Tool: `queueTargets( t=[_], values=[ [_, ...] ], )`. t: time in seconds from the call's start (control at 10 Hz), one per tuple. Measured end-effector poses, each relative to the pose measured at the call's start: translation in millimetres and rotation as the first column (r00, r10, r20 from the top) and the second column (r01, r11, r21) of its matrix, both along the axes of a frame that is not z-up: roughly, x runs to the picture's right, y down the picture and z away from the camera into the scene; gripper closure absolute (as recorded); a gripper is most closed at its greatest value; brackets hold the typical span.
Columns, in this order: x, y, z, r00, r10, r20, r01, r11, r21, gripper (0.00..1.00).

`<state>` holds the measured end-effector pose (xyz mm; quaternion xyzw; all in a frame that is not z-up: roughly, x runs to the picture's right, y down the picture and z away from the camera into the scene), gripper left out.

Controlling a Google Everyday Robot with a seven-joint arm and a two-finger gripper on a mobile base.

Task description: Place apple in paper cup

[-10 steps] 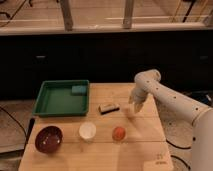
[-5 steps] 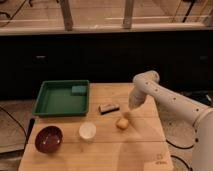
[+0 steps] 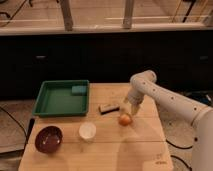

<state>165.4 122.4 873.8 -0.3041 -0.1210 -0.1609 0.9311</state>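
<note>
- I am watching the robot's white arm [image 3: 167, 99] reaching in from the right and bending down over the middle of the wooden table [image 3: 102, 156].
- The gripper [image 3: 132, 106] is hanging just above and slightly right of the apple [image 3: 125, 119], pointing down at the tabletop. It is standing well open, but I cannot tell whether it is touching the fruit.
- The apple is sitting on the table right of centre, showing orange-red towards me.
- The paper cup [image 3: 87, 131] is standing upright on the near-left side of the apple, apart from it, with its pale inside showing.
- A dark red-purple bowl [image 3: 48, 139] is resting left of the cup, near the table's near-left corner.
- A small dark rectangular block [image 3: 108, 108] is lying just left of the gripper, on the far side of the cup and a little left of the apple.
- A green tray [image 3: 56, 102] is occupying the far-left part of the table, and a blue-green sponge [image 3: 78, 90] is lying in its far-right corner.
- Behind the table I am seeing a dark cabinet front [image 3: 65, 57] running across the scene.
</note>
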Motion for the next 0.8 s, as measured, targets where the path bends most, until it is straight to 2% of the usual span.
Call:
queueTargets(
  t=[0.2,0.4,0.8],
  values=[
    [6.7,12.4,-1.1,0.999,-0.039,0.014,0.039,0.9990,-0.021,0.20],
    [0.2,18.3,-2.7,0.994,-0.093,0.049,0.095,0.9948,-0.037,0.20],
    [-6.5,35.6,-18.3,0.982,-0.133,0.133,0.140,0.9893,-0.041,0.20]
  ],
)
